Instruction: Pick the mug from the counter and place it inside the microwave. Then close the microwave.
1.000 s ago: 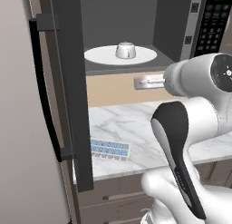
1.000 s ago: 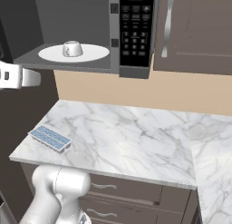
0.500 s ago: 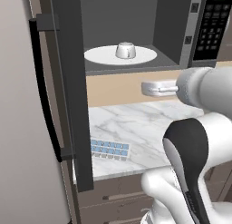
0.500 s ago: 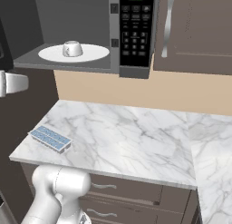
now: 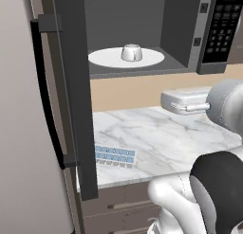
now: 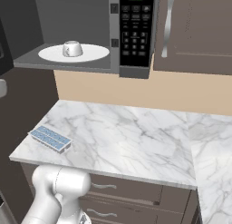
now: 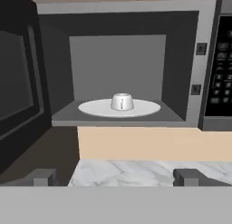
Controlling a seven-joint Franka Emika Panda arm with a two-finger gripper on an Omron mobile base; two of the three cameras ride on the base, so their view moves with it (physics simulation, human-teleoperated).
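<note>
Since a second ago the arm has drawn back from the microwave (image 5: 190,34), its hand now well short of the cavity. One mug (image 5: 131,52) sits on the one round white plate (image 5: 107,58) inside; the door (image 5: 71,86) hangs open at left. The gripper (image 7: 116,177) is spread and empty. One ice cube tray (image 6: 50,138) lies on the counter (image 6: 136,137).

Even, soft rendered light with no glare; the microwave (image 7: 118,73) cavity is dimmer, and all views are slightly blurry.
</note>
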